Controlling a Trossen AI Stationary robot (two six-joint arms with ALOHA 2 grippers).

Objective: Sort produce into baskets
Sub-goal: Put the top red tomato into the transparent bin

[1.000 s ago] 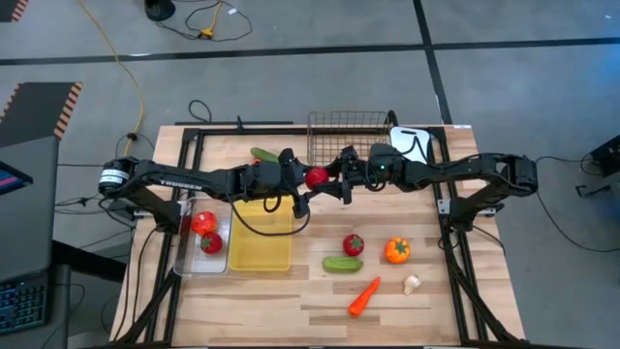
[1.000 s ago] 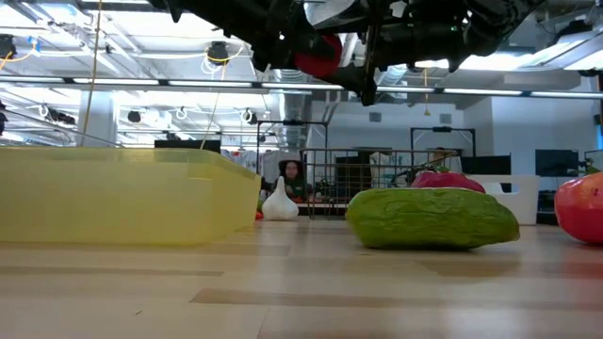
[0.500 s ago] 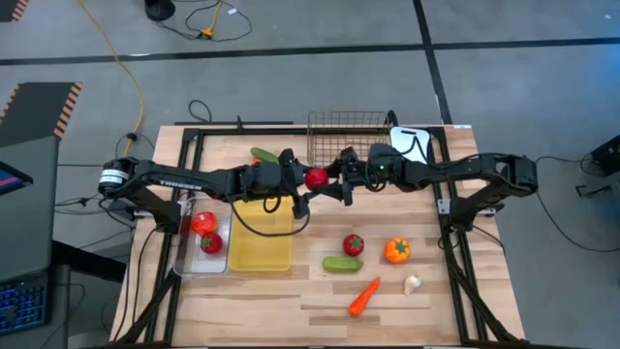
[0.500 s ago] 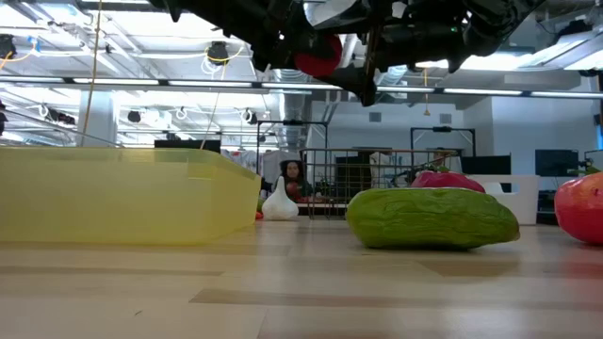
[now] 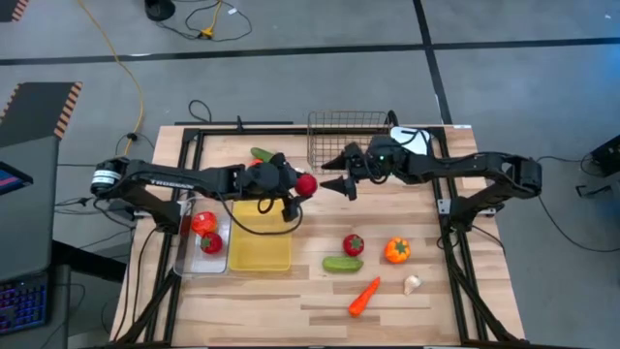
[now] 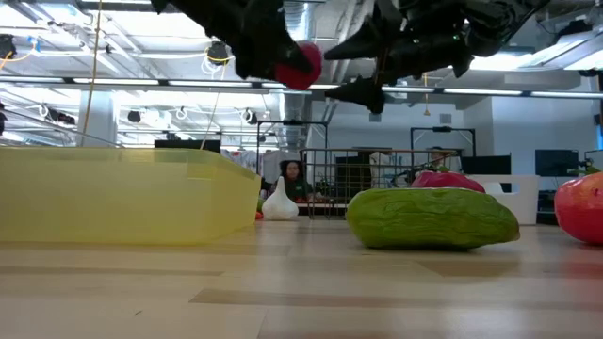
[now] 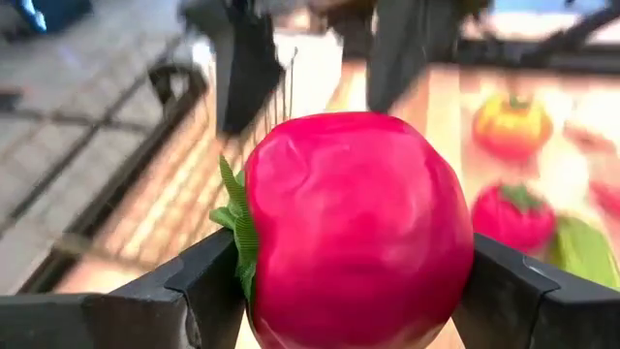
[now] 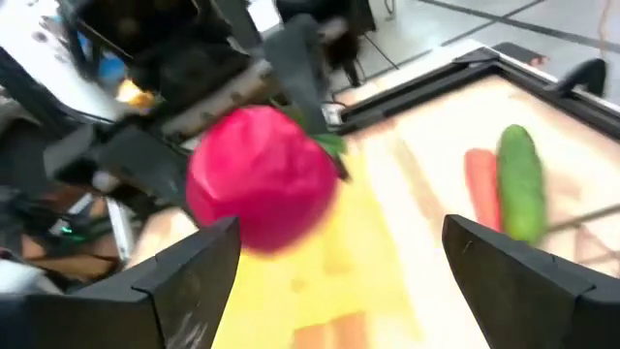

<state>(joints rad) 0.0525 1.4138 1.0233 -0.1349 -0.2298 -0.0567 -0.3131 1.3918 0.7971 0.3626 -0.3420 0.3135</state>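
Note:
My left gripper (image 5: 302, 185) is shut on a red tomato (image 7: 354, 223), held in the air just off the far right corner of the yellow tray (image 5: 262, 237). The tomato also shows in the high view (image 5: 306, 184) and the low view (image 6: 298, 64). My right gripper (image 5: 336, 175) is open and empty just to the right of the tomato, with its fingers pointing at it (image 8: 339, 281). Two tomatoes (image 5: 205, 233) lie in the clear bin (image 5: 184, 260). The wire basket (image 5: 349, 136) and the white tray (image 5: 412, 143) stand at the far edge. My left gripper pinches the tomato between its two fingers, on two opposite sides of its round body (image 7: 262, 271). The fingers come in level from the table's left. The tomato is lifted clear, and its green leaf end (image 7: 232, 208) points sideways past one finger.
On the near right of the table lie a tomato (image 5: 354, 244), a cucumber (image 5: 342, 264), an orange pepper (image 5: 397, 250), a carrot (image 5: 363, 297) and a white garlic piece (image 5: 412, 284). Another cucumber (image 5: 263, 154) lies at the far edge, left of the wire basket.
My right gripper has stayed open and drawn back a little toward the table's right edge. My left gripper has kept hold of the tomato and carried it a little toward the left and near edges.

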